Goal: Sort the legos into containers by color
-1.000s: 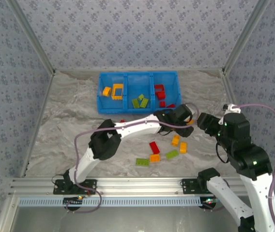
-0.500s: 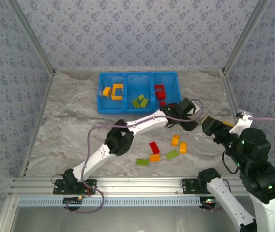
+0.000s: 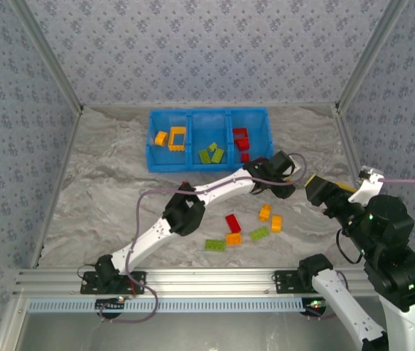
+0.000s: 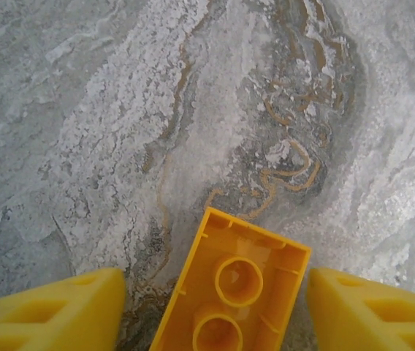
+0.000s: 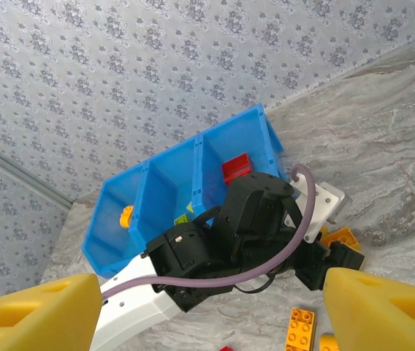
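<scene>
Counter [image 3: 98,190]: grey marble under papered walls; your blue bin [image 3: 193,165] sits far-centre, yellows left, greens middle, reds right.
Left gripper [image 4: 215,281]: jaws apart, straddling an upturned orange-yellow brick [image 4: 231,296] on the counter right of the bin, seemingly not touching it; lined up to pinch.
Right gripper [image 5: 207,307]: spread wide, empty, raised aside.

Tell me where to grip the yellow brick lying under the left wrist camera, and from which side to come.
Grip the yellow brick across its two long outer walls, coming straight down. It lies hollow side up on the table, so those walls are likely the firmest faces. The left fingers straddle it, slightly skewed; a small wrist twist should square them.
</scene>
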Motion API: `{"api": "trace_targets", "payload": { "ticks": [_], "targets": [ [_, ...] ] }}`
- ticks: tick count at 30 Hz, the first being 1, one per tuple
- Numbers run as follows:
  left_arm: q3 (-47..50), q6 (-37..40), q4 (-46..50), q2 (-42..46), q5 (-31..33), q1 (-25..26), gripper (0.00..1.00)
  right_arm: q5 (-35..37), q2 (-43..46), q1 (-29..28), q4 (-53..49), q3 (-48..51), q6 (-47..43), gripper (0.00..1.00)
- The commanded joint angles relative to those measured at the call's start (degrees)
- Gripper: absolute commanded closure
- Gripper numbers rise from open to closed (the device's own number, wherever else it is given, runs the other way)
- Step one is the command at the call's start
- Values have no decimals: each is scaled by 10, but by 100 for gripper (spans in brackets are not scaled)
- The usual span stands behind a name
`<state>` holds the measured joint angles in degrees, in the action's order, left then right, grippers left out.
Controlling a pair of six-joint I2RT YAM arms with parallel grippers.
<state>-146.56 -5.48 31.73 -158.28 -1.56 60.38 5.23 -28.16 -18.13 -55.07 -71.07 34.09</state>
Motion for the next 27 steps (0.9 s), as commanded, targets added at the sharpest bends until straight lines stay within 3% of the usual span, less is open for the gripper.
{"api": "trace_targets", "payload": {
  "ticks": [1,3,6,11,21,27],
  "targets": [
    [-19,8,24,-14,2,5,49,-6,0,-2,11,8,11,18],
    [-19,14,29,-9,9,9,64,-6,0,-2,14,13,13,19],
    [-4,20,26,14,25,17,73,-6,-1,-1,18,15,13,19],
    [86,-3,-25,108,41,21,74,-4,-11,-2,6,3,7,19],
    [375,-87,-105,390,58,13,73,-47,-55,-2,13,-21,-29,20],
    [582,-170,-79,588,88,-54,72,-133,-110,-4,80,8,-45,20]
  ]
}}
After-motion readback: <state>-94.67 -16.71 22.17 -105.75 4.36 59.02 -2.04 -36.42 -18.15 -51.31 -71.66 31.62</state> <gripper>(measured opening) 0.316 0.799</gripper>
